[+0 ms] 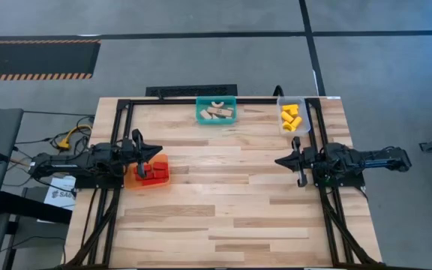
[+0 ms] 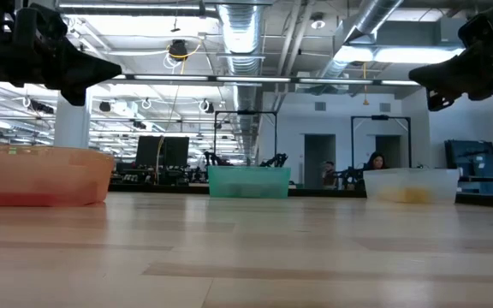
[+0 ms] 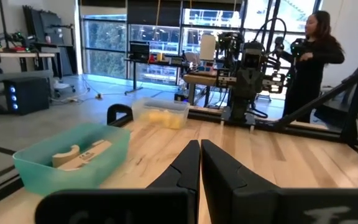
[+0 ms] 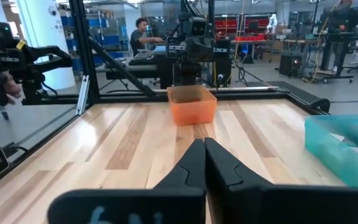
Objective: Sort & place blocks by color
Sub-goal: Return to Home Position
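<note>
Red blocks (image 1: 151, 172) lie in the orange bin (image 1: 147, 181) at the table's left. Pale wood blocks (image 1: 219, 113) lie in the teal bin (image 1: 216, 110) at the far edge, and show there in the left wrist view (image 3: 82, 155). Yellow blocks (image 1: 291, 118) lie in the clear bin (image 1: 292, 114) at the far right. My left gripper (image 1: 160, 151) hovers shut above the orange bin's far side, pointing right (image 3: 200, 146). My right gripper (image 1: 277, 160) hangs shut over the table's right part, pointing left (image 4: 204, 144). Neither holds anything.
A black frame (image 1: 201, 100) runs along the table's far edge and down both sides. The middle and near part of the wooden table (image 1: 223, 210) shows bare wood. People stand in the room beyond the table (image 3: 312, 56) (image 4: 143, 34).
</note>
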Tool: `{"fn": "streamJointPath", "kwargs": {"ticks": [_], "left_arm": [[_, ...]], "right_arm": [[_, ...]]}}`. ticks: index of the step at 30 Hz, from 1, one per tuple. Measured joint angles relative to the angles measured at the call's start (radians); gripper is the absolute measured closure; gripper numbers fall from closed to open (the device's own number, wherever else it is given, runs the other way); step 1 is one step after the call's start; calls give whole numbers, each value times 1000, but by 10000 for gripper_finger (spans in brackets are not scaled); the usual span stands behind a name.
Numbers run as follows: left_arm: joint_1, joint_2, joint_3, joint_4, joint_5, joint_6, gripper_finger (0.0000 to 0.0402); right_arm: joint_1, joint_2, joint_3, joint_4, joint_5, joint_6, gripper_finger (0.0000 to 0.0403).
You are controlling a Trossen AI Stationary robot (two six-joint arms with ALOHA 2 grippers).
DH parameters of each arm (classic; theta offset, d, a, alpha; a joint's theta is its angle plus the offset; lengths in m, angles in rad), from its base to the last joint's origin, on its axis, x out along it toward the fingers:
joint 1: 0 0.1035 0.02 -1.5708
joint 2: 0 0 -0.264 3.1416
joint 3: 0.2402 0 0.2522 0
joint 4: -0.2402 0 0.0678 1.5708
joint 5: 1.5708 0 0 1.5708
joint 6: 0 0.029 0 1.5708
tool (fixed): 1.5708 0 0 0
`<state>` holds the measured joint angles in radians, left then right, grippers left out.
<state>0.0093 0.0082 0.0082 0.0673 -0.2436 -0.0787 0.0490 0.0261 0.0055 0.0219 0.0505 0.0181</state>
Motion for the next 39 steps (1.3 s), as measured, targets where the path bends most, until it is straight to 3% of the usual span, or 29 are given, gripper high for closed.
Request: {"fn": "streamJointPath", "kwargs": {"ticks": [13, 39], "left_arm": [[0, 0, -1, 1, -3, -3, 401], [0, 0, -2, 1, -3, -4, 401]], "right_arm": [[0, 0, 0, 0, 0, 0, 371], [0, 0, -1, 0, 0, 0, 374]]}}
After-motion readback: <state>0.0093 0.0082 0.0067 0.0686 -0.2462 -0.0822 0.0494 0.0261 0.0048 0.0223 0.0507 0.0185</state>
